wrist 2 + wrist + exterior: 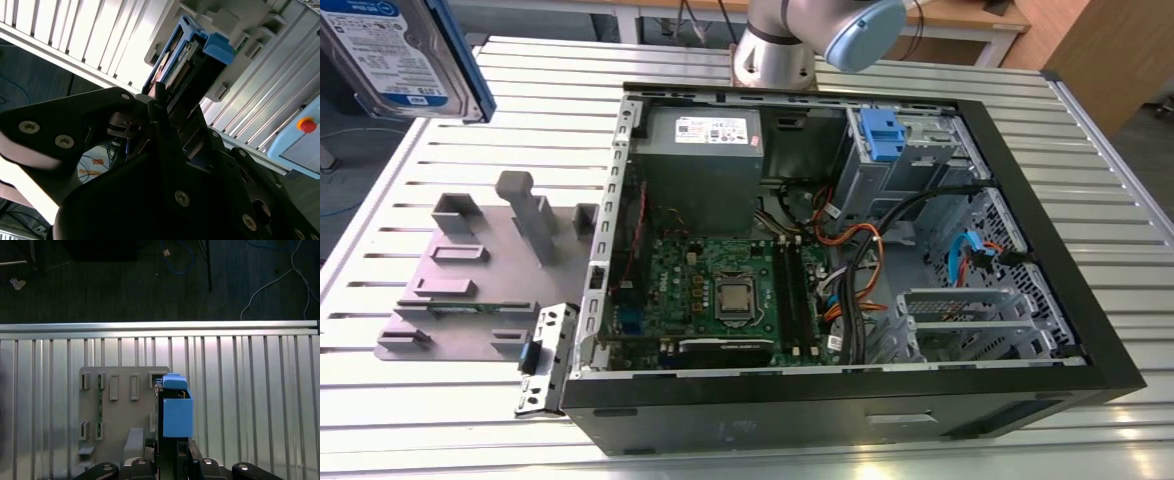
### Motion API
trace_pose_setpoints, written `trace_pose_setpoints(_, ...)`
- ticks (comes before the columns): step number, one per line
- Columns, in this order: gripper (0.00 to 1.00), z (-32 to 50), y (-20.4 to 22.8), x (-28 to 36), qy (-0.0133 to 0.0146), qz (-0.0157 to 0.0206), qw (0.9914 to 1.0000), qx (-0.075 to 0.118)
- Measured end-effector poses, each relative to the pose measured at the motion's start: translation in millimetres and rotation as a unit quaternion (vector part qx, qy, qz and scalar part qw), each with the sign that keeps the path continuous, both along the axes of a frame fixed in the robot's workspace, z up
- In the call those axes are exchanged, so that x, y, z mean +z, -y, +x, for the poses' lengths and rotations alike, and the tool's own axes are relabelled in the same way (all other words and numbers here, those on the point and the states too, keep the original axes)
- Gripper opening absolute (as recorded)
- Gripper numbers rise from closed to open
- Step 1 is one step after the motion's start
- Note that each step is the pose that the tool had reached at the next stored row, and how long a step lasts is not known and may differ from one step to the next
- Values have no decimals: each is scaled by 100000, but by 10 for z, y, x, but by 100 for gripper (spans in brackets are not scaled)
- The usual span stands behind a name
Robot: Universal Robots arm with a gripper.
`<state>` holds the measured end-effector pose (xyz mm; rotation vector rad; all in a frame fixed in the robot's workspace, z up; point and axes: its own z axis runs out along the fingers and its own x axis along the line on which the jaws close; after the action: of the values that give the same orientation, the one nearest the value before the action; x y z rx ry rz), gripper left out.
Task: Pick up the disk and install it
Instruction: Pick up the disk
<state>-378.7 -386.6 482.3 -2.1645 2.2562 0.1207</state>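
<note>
The gripper has its jaws closed on one end of the disk. The drive's long axis runs straight out from the jaws, and it shows edge-on in both wrist views, blue bracket outermost. In the exterior view the disk hangs high at that view's upper left, over the grey fixture plate on the slatted table. It is well apart from the open computer case and its blue-latched drive cage, which lie toward the exterior view's right.

slatted aluminium table | dark floor, loose cables | wooden desk behind
</note>
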Motion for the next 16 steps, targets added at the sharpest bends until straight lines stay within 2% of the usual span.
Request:
trace_pose_setpoints(10, 35, 0, 0, 126, -8, -6, 100000, 0)
trace_pose_setpoints(16, 35, 0, 0, 136, -2, -2, 100000, -2)
